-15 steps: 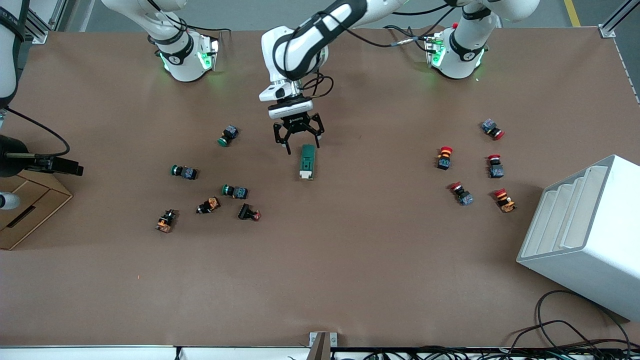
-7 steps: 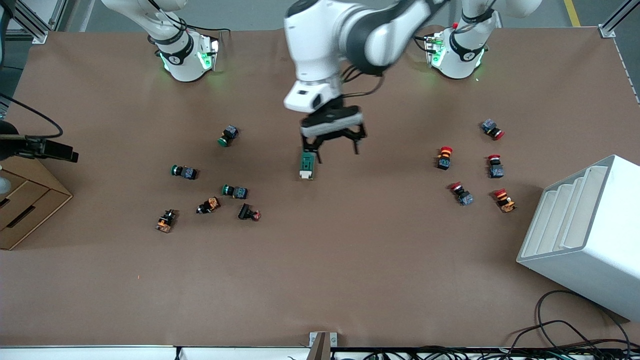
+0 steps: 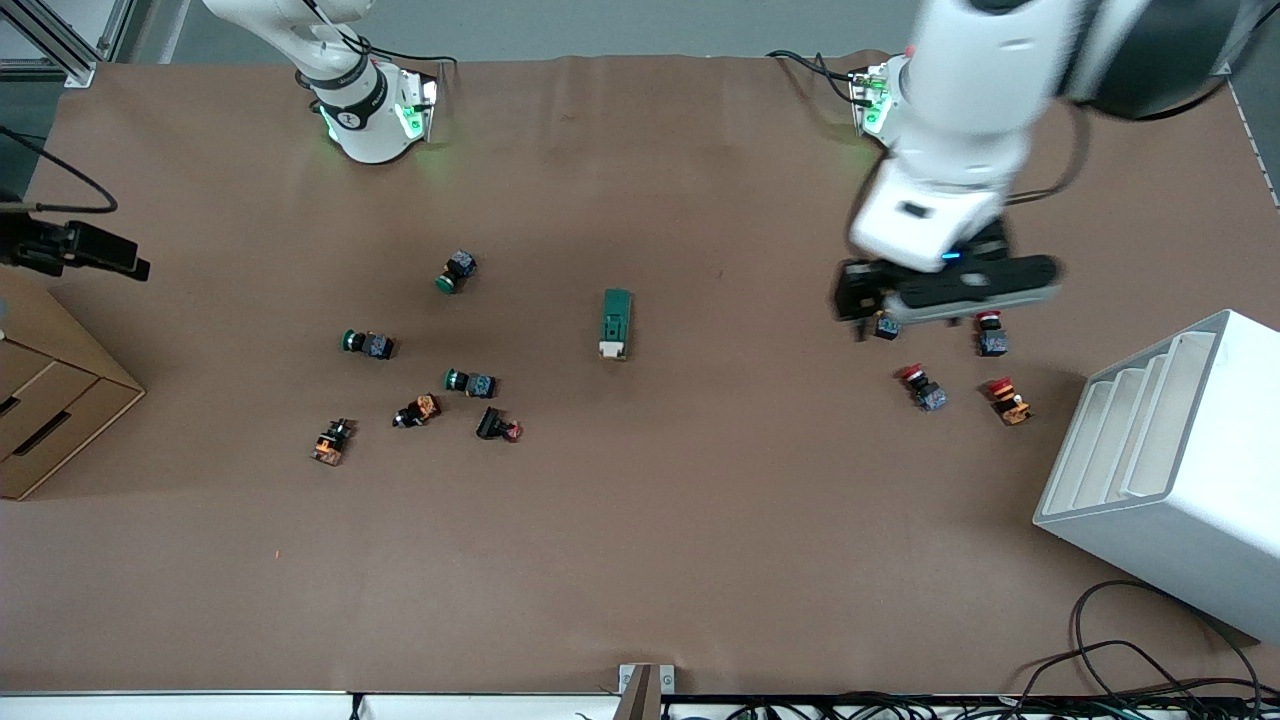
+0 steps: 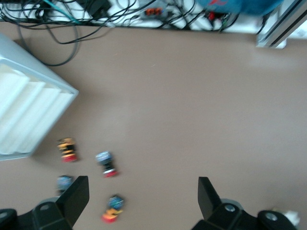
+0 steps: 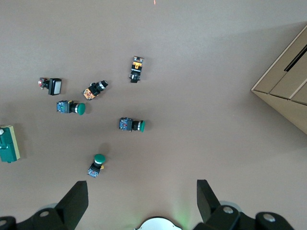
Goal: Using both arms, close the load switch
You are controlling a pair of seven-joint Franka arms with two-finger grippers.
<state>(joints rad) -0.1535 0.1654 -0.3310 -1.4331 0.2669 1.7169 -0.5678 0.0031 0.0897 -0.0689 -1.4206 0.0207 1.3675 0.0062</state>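
Note:
The load switch [image 3: 615, 323], a dark green block with a cream end, lies alone mid-table with its cream end toward the front camera. It also shows at the edge of the right wrist view [image 5: 8, 143]. My left gripper [image 3: 945, 292] is open and empty, up in the air over the red push-buttons [image 3: 922, 388] at the left arm's end. Its wrist view shows the open left gripper [image 4: 143, 178] with a red push-button in view between the fingers. My right gripper [image 5: 141, 182] is open and empty, high over the table by the right arm's base [image 3: 370, 110].
Green and orange push-buttons [image 3: 470, 383] lie scattered toward the right arm's end. A white slotted rack [image 3: 1170, 470] stands at the left arm's end. A cardboard box [image 3: 50, 400] sits at the right arm's end. Cables [image 3: 1130, 660] lie by the front edge.
My left gripper has left the load switch, risen and swung to over the red push-buttons at its own end. The load switch has not moved.

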